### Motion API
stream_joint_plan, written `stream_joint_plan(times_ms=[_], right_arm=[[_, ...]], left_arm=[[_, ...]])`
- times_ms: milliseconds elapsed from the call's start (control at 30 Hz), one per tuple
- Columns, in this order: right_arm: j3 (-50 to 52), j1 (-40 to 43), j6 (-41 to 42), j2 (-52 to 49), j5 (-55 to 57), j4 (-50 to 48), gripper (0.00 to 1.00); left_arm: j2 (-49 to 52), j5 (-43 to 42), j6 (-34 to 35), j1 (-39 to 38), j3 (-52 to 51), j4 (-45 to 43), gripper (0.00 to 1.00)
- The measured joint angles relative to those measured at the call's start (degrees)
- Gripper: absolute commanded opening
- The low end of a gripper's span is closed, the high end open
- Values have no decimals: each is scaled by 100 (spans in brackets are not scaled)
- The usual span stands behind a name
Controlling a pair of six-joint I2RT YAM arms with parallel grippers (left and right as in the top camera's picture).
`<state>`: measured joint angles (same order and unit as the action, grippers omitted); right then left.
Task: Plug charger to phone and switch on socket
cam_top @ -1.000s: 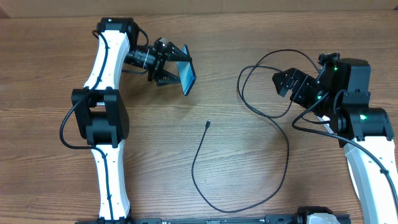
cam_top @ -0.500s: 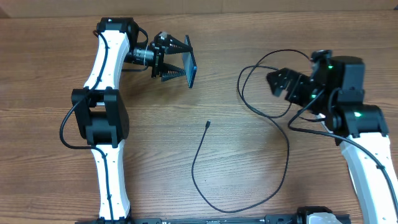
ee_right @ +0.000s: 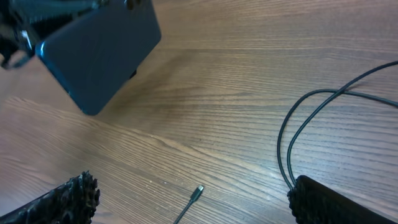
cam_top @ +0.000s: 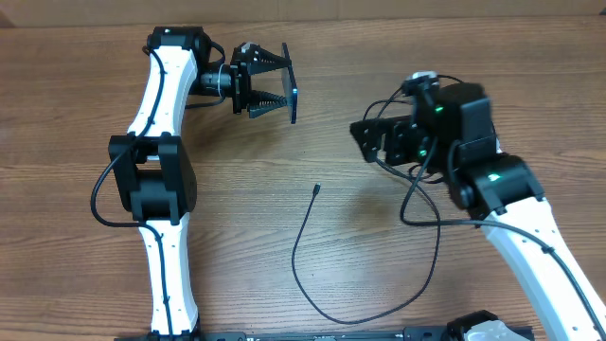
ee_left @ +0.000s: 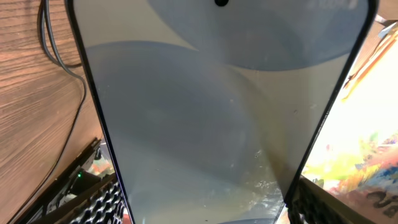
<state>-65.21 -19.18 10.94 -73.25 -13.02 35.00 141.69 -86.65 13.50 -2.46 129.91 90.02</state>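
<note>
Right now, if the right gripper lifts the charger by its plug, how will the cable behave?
Likely floppy: the charger lies in loose curves, so it should trail and drag. Its plug looks tiny and light, probably easy to nudge aside.

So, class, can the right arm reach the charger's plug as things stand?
Probably yes: the right gripper is open, and the charger's plug lies on the table with nothing between them.

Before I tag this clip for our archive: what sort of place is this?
Probably a robotics test bench: a wooden table, the left gripper holding a phone, the right gripper open near a loose charger.
</note>
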Motion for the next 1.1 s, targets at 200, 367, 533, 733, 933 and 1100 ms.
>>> stream_joint_plan(times_ms=[200,367,533,733,933,1100], right_arm=[[-76,-361,90,-13,525,59,100],[-413,-363,144,-114,483,107,100],[-614,-396,208,-280,179,-42,100],[-616,-804,678,-496,433,-485,100],[-647,-1486,857,-704,1115,-835,100],[-970,-2044,907,-1152,2017,-737,100]], left_arm=[[0,-37,0,0,0,0,73],[0,-37,2,0,0,0,73],[0,-37,4,0,0,0,73],[0,-39,7,0,0,0,73],[0,-37,7,0,0,0,72],[0,-39,9,0,0,0,71]])
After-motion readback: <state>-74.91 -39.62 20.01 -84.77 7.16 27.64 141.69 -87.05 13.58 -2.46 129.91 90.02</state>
